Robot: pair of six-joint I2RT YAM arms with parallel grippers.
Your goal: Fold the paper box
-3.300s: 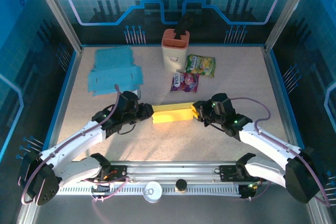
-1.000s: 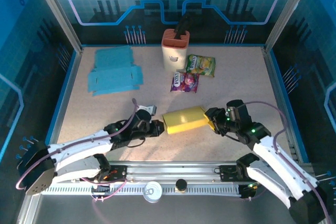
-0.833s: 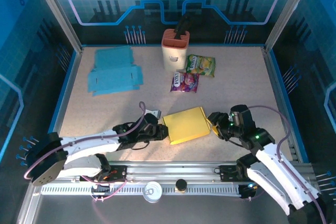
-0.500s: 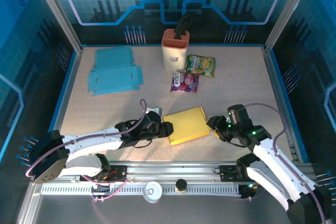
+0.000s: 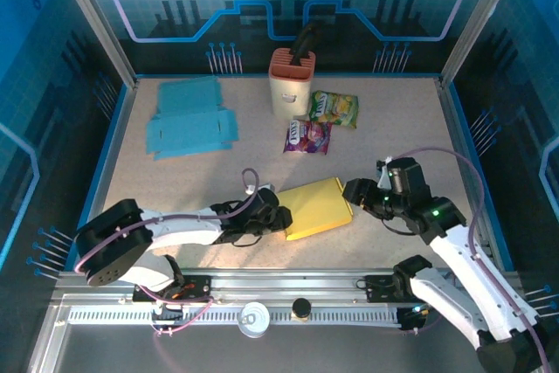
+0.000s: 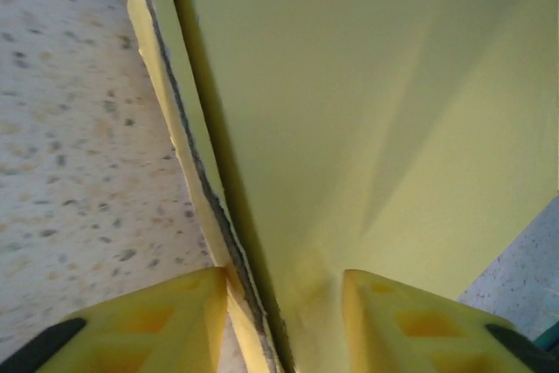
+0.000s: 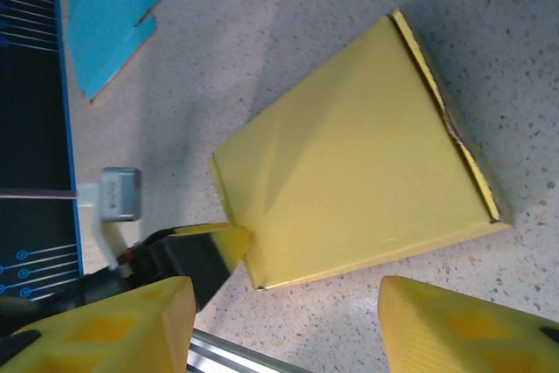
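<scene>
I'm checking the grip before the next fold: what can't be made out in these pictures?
Left wrist: whether the left gripper truly pinches the yellow paper box edge; the bottom border cuts its jaws short.
Top external: that gripper's jaws, hidden under its own wrist.
Top external: print on the green snack packet, too small.
</scene>
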